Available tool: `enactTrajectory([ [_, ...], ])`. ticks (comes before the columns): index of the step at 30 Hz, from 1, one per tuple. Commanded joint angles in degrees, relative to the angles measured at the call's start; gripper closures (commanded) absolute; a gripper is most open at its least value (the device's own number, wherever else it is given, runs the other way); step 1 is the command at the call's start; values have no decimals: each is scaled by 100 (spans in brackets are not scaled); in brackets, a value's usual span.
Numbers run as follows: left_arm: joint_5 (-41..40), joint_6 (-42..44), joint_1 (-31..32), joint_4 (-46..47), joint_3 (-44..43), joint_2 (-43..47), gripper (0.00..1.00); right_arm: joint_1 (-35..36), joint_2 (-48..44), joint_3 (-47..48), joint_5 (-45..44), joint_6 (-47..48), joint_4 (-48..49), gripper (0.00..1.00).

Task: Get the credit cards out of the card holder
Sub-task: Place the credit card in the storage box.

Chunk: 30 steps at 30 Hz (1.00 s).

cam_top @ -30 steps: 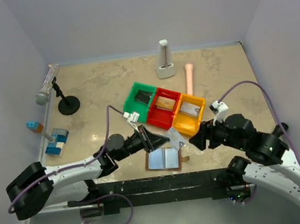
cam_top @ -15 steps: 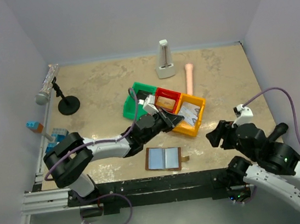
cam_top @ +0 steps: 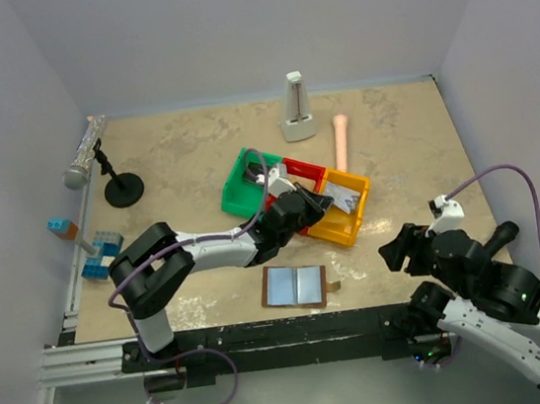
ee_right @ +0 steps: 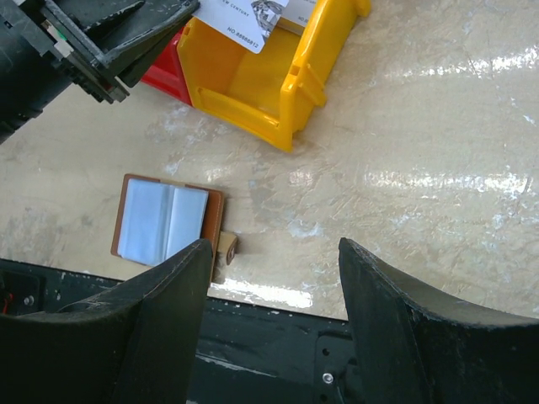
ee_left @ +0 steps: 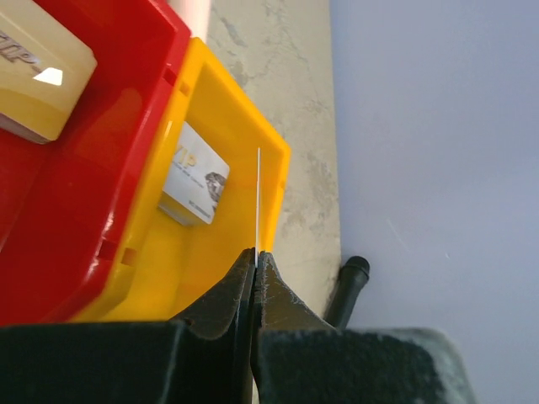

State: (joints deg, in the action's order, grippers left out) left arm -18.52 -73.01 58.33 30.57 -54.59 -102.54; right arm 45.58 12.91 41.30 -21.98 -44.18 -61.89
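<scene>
The card holder (cam_top: 296, 285) lies open on the table near the front edge, pale grey-blue panels up, brown tab to its right; it also shows in the right wrist view (ee_right: 164, 220). My left gripper (cam_top: 318, 202) is shut on a white card, seen edge-on (ee_left: 257, 202), and holds it over the yellow bin (cam_top: 344, 220). The held card also shows in the right wrist view (ee_right: 246, 18). A thick white block lies inside the yellow bin (ee_left: 223, 101). My right gripper (cam_top: 397, 250) is open and empty above the table, right of the holder.
A red bin (cam_top: 298, 171) with a beige block (ee_left: 34, 76) and a green bin (cam_top: 240, 184) adjoin the yellow one. A white upright object (cam_top: 295, 107) and pink cylinder (cam_top: 341, 139) stand at the back. A microphone on a stand (cam_top: 95, 160) and blue blocks (cam_top: 101, 256) sit left.
My left gripper carried the card from above the holder back and right to over the yellow bin. My right arm pulled back to the right front edge.
</scene>
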Motion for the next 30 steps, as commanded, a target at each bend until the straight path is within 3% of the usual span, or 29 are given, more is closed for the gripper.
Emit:
enactTrajectory([
  [1, -520, -126, 30, -533, -517, -143, 100, -6, -86, -17, -96, -99, 10, 34],
  [12, -652, 50, 65, -1131, -1299, -732, 100, -14, -289, -69, -61, -46, 63, 34],
  [30, -1171, 946, 135, -1325, -1968, -1233, 100, -6, -438, -104, 53, 6, 115, 34],
])
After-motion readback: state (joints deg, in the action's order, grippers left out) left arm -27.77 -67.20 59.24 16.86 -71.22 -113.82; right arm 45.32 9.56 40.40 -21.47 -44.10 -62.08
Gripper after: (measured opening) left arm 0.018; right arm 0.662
